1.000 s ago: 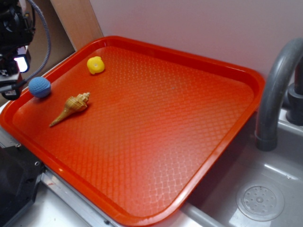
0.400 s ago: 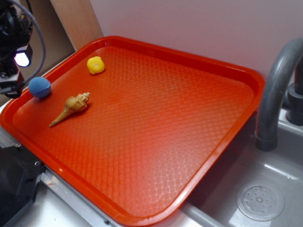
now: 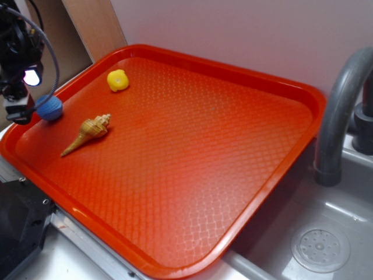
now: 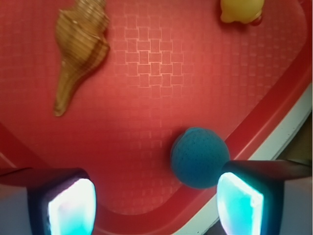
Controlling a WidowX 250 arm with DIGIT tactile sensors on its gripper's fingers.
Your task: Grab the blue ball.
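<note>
The gripper (image 4: 156, 203) hangs spread wide and empty over a corner of the red tray (image 4: 146, 63), whose woven-patterned floor shows between its fingers (image 4: 73, 205). The ball (image 4: 199, 157) sits just ahead of the right-hand finger, against the rim where the tray curves up. Farther out lie a shell (image 4: 80, 46) and a yellow toy (image 4: 240, 11), with open floor between them. Well beyond, a grey sink (image 3: 317, 248) and tap (image 3: 341, 111)

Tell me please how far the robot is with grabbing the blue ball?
Done: the gripper has reached the corner of the red tray where the blue ball lies. In hand: the jaws are open, and the ball sits beside the right finger, not centered between them. Left: centering on the ball, closing and lifting. The seashell and yellow toy lie apart.
</note>
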